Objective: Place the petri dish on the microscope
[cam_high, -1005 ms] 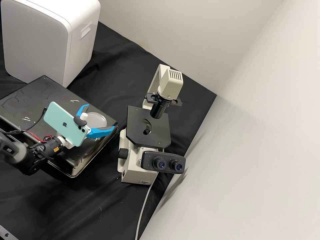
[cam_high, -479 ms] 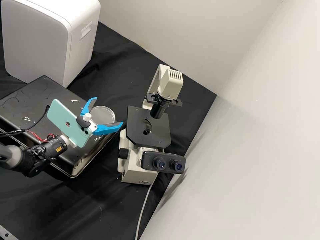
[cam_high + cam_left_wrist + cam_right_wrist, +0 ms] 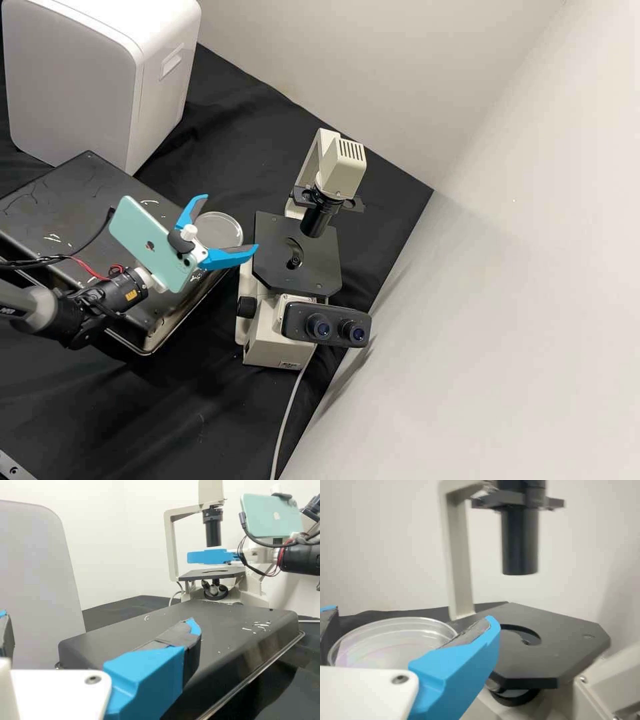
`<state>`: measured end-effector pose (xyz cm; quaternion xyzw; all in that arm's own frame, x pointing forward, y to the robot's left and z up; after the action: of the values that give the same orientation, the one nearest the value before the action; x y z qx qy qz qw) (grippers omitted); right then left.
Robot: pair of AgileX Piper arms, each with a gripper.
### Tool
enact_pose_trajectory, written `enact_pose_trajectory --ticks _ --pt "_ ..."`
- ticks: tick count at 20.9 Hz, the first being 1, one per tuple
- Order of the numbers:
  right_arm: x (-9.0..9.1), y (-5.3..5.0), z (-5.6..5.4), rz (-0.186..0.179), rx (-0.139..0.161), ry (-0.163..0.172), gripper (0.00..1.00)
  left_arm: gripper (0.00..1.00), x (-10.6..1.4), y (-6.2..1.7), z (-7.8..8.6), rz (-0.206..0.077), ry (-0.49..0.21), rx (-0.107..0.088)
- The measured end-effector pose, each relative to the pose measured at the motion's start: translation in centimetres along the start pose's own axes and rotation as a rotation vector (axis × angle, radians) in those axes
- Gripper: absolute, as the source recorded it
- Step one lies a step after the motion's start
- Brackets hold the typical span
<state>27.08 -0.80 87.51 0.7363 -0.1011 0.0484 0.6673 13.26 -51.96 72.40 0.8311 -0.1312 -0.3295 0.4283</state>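
Note:
A clear round petri dish (image 3: 221,231) hangs in the air just left of the microscope's black stage (image 3: 321,261), with my right gripper (image 3: 229,223) shut on its rim. In the right wrist view the petri dish (image 3: 390,641) sits between the blue fingers (image 3: 465,655), level with the stage (image 3: 560,641), and the black condenser tube (image 3: 520,530) hangs above the stage opening. The cream microscope (image 3: 277,337) stands on the black cloth. My left gripper (image 3: 97,622) is open and empty over the dark tray (image 3: 235,630), far from the microscope.
A white boxy appliance (image 3: 93,73) stands at the back left. The dark glossy tray (image 3: 53,200) lies below the right arm. A grey cable (image 3: 287,413) runs from the microscope to the bench's front. A pale wall closes the right side.
The right gripper has carried the petri dish up off the dark tray and to the right, closer to the microscope stage.

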Motion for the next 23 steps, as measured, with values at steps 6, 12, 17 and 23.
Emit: enact_pose_trajectory --ticks 6,12,17,23 --pt "1.9 2.4 1.4 0.065 0.013 -0.063 0.0 1.0 0.0 0.0 0.0 0.0 0.0 0.0" --pt "3.7 2.9 2.2 0.066 0.025 -0.09 0.0 1.0 0.0 0.0 0.0 0.0 0.0 0.0" --pt "5.5 2.6 3.1 0.03 0.026 -0.142 0.0 1.0 0.0 0.0 0.0 0.0 0.0 0.0" --pt "7.6 2.1 3.7 0.014 -0.019 -0.143 0.0 1.0 0.0 -0.02 -0.1 -0.001 0.005 0.001"
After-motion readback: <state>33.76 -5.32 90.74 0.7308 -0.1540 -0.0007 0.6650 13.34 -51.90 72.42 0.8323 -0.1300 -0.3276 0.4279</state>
